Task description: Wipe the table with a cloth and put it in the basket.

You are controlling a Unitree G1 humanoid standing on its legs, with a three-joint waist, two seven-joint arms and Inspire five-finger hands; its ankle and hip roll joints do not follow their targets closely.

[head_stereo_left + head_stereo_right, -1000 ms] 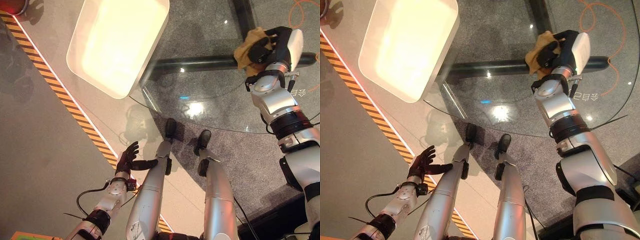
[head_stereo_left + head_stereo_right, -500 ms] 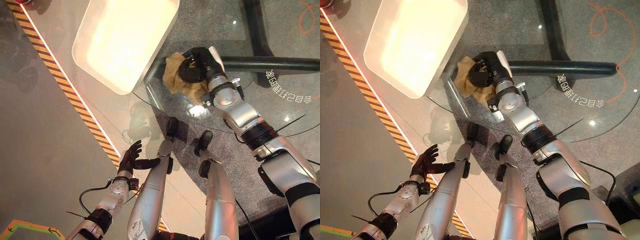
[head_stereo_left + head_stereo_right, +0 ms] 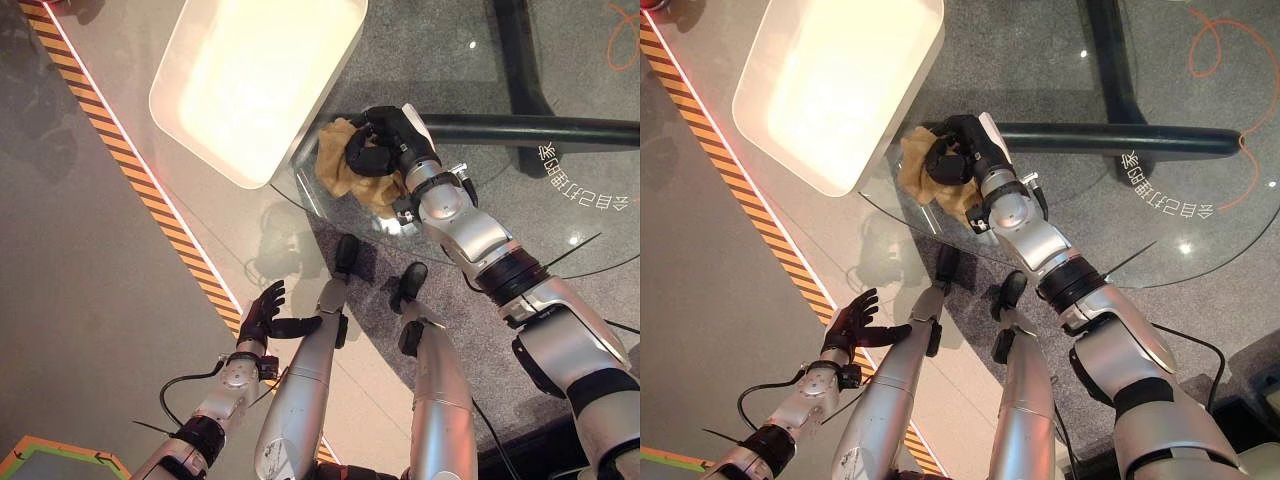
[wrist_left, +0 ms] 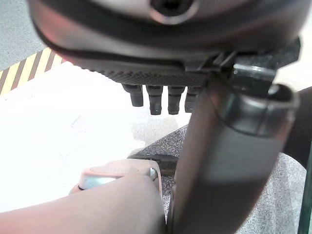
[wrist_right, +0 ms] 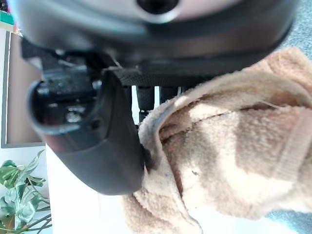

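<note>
My right robot hand (image 3: 385, 150) has its fingers curled round the tan cloth (image 3: 345, 168), pressing it on the glass tabletop (image 3: 470, 210) near the rim. Since half a second ago the hand and cloth have slid a little further toward that edge — a second ago they were far across the glass. Just beside the cloth sits the white basket (image 3: 255, 85), its corner overlapping the tabletop's rim. The cloth looks crumpled, fuzzy terry, bunched under the palm. My left robot hand (image 3: 262, 315) hangs low by the floor's striped tape (image 3: 150, 195), fingers relaxed and spread, holding nothing.
</note>
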